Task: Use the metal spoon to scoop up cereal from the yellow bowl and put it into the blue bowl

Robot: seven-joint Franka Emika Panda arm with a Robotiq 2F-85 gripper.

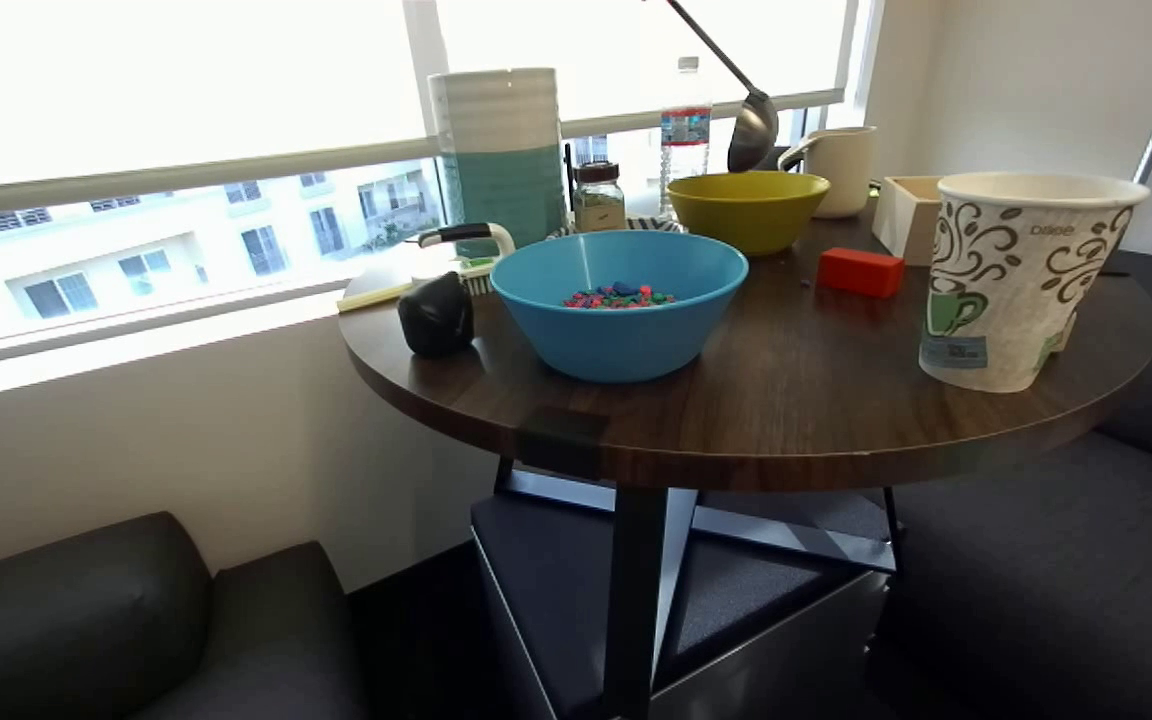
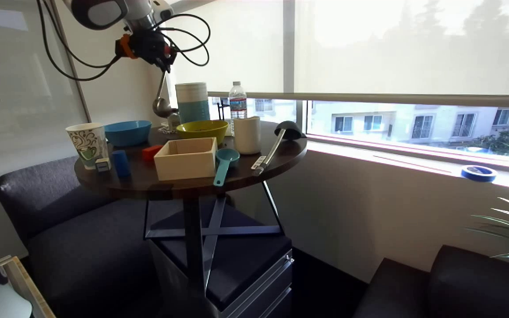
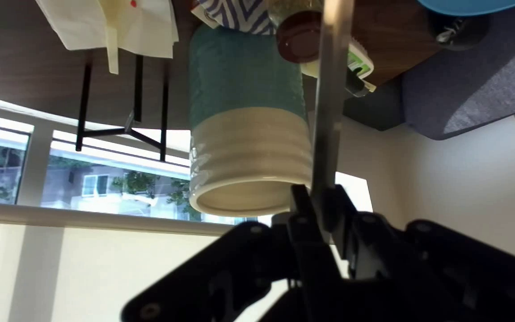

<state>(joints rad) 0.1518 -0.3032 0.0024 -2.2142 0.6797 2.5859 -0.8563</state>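
Note:
My gripper (image 2: pixel 165 68) is shut on the handle of the metal spoon (image 2: pixel 161 107). In the wrist view the fingers (image 3: pixel 322 201) pinch the long handle (image 3: pixel 331 89). The spoon hangs bowl-down in the air, above table height; in an exterior view its bowl (image 1: pixel 754 130) appears just above the rim of the yellow bowl (image 1: pixel 751 215). The yellow bowl (image 2: pixel 202 132) has some dark bits inside. The blue bowl (image 1: pixel 621 340) holds cereal (image 1: pixel 621 296) in red, green and blue bits. Its edge shows in the wrist view (image 3: pixel 472 6). What the spoon holds is hidden.
A tall two-tone vase (image 1: pixel 501 160), spice jar (image 1: pixel 598 198) and water bottle (image 1: pixel 686 130) stand near the window. A white pitcher (image 2: pixel 247 134), wooden box (image 2: pixel 186 161), red block (image 1: pixel 860 272), paper cup (image 1: pixel 1026 290) and teal scoop (image 2: pixel 223 165) also stand on the round table.

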